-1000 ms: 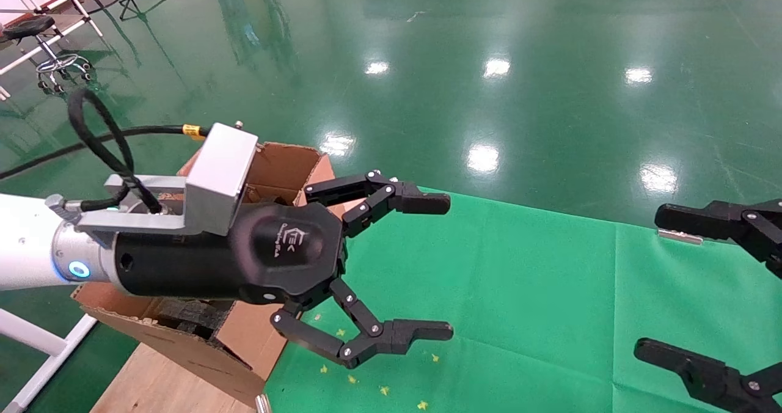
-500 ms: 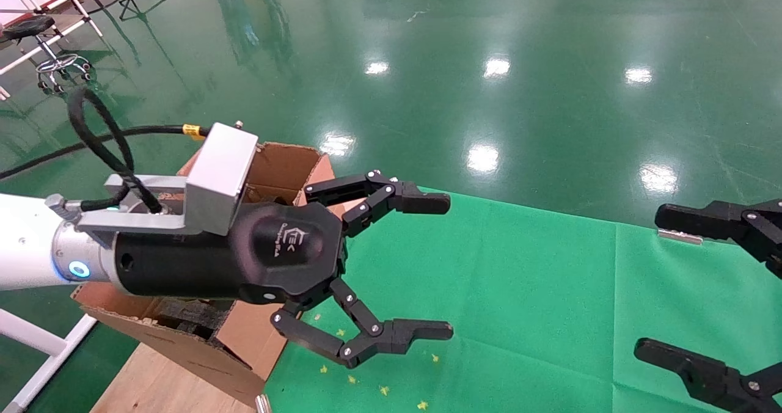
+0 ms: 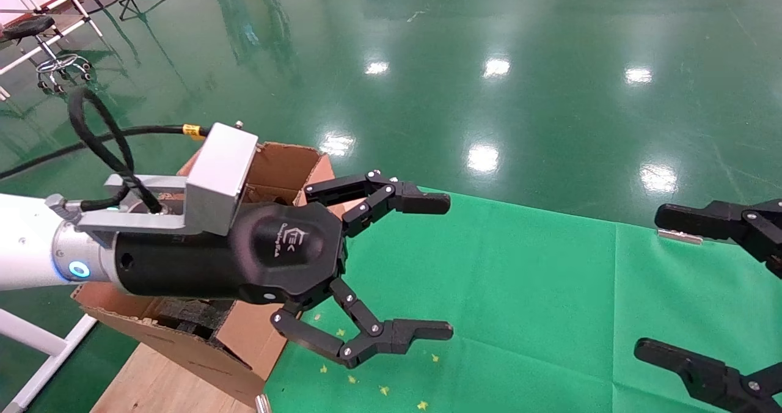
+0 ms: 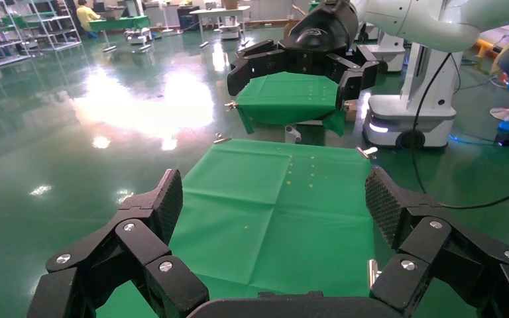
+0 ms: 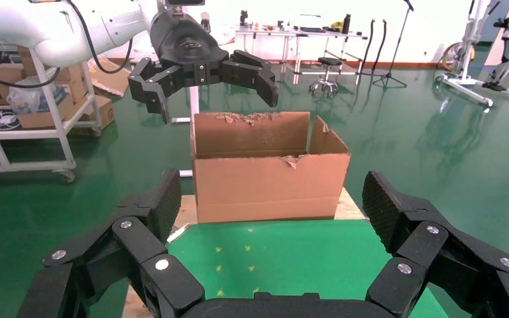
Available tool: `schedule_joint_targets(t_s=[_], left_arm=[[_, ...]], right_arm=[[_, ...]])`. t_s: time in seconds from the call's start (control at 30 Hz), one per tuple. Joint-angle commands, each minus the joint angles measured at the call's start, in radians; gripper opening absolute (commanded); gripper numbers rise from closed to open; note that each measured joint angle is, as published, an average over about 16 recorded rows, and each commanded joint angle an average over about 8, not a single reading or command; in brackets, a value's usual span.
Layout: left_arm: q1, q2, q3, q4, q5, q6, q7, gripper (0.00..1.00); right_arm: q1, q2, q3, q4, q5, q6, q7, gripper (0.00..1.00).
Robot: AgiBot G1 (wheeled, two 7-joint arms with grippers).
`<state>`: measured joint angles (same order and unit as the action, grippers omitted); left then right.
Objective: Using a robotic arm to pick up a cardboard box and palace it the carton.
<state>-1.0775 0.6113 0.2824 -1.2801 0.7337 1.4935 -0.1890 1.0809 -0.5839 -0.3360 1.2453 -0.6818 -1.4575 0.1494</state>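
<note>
We risk closing on nothing: the left gripper (image 3: 449, 266), jaws spread wide and empty, hangs at center frame over the green worktop (image 3: 550, 291), and no cardboard box shows between them. The carton (image 3: 201, 333) sits at lower left, under the robotic arm (image 3: 183, 242), which could snag its flap. The right gripper (image 3: 647, 285), also spread, waits at the right edge.

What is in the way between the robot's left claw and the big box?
Nothing visible. The left end effector hangs open above the green cloth, right beside the big box, with only air between. The small box to carry isn't in view.
</note>
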Motion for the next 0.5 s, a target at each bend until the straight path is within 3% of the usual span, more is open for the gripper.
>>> schedule_joint_targets(t_s=[0.03,0.5], left_arm=[[0.000,0.000,0.000,0.000,0.000,0.000,0.000,1.00],[0.000,0.000,0.000,0.000,0.000,0.000,0.000,1.00]], right_arm=[[0.000,0.000,0.000,0.000,0.000,0.000,0.000,1.00],[0.000,0.000,0.000,0.000,0.000,0.000,0.000,1.00]])
